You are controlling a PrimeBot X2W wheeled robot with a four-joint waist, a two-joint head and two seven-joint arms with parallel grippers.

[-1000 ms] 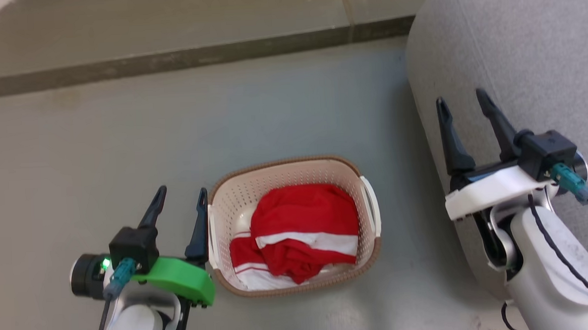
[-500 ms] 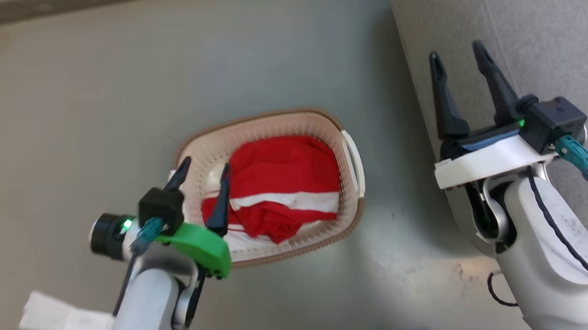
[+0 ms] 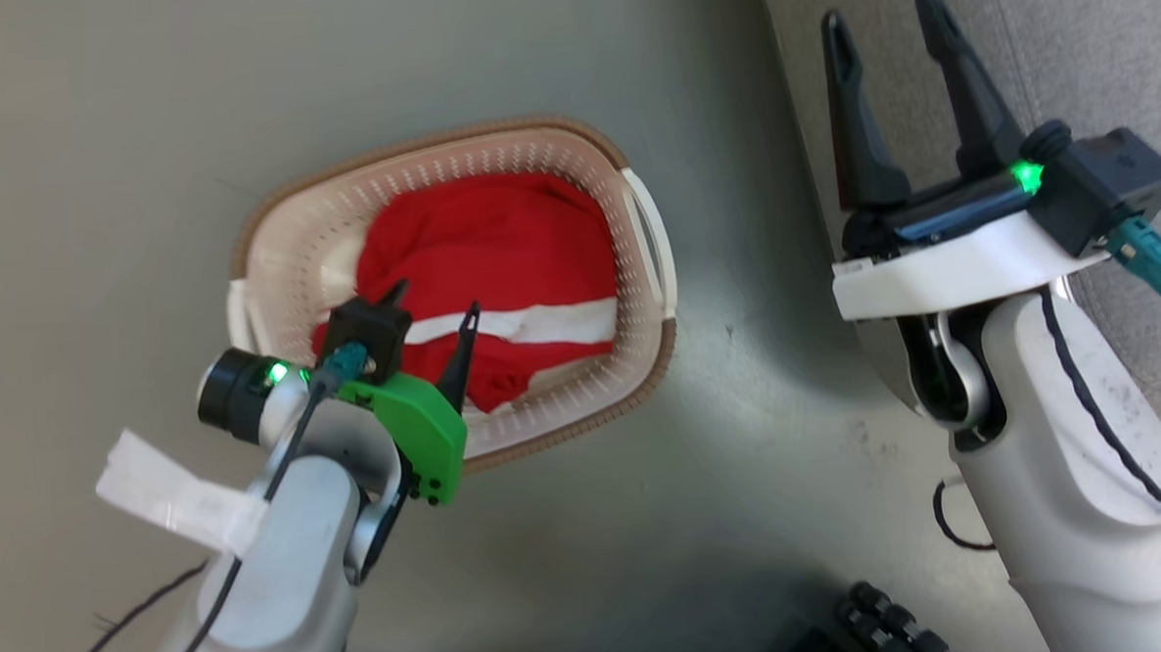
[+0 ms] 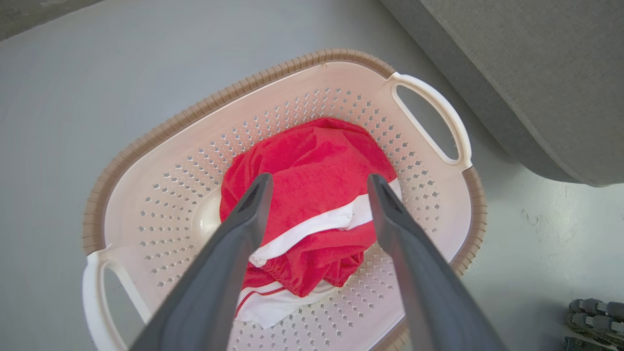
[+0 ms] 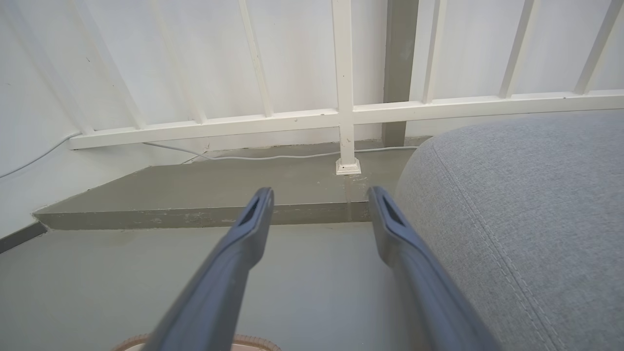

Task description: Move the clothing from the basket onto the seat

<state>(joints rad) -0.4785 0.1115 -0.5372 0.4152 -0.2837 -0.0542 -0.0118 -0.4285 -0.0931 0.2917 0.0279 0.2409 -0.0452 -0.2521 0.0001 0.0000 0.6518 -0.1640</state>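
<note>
Left gripper: fingers released and spread wide, nothing between them. It hangs over the basket, near the end closest to the left arm, tips angled down into it. In the left wrist view the two fingers straddle the middle of the clothing. Can't tell from either view whether the tips touch the fabric.

Clothing: all inside the basket, bunched in one heap around the basket's centre. The top layer is red with a broad white stripe across it. More fabric, white with thin red stripes, sticks out from under the heap on the basket side nearest the left wrist.

Basket: upright on the grey floor. It has cream perforated walls, a brown ribbed rim and a white handle at each short end.

Seat: grey fabric with a stitched seam, just beside the basket, off the handle end facing away from the left arm. A strip of floor shows between them, so they are not touching.

Right gripper: fingers also released and empty. It is held well apart from the basket on the seat side, tips against the seat's edge in the head view. The right wrist view catches a sliver of basket rim at the bottom. Beyond the basket are a low step and a white railing.
</note>
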